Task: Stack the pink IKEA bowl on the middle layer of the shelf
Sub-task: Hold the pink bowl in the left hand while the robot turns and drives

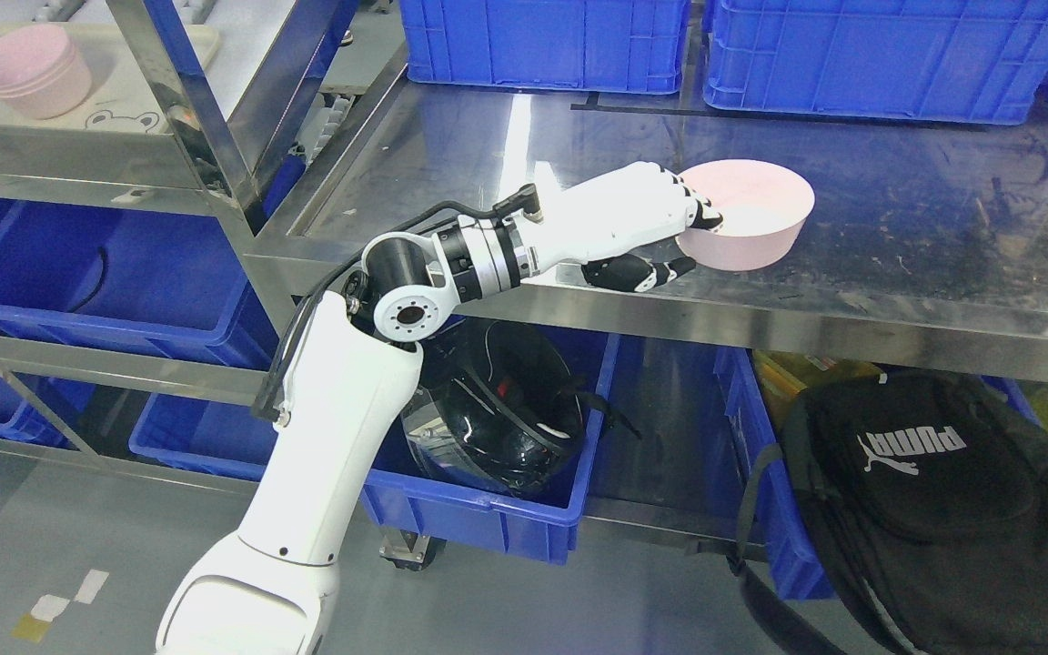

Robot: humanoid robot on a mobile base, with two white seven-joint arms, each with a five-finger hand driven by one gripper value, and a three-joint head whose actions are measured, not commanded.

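The pink bowl (747, 226) is held above the steel table (897, 236), near its front edge. Its near rim is pinched by the left hand (642, 227): the fingers (701, 214) are hooked over the rim, the thumb (638, 271) is pressed low against the outer wall. The bowl appears tipped slightly, so the grip should be kept firm while it is carried. A stack of pink bowls (33, 68) is seen on a tray (137, 100) on the shelf (187, 118) at upper left, well apart. The bowl should be kept level, carried round the shelf post and lowered squarely into the stack. The right hand is not seen.
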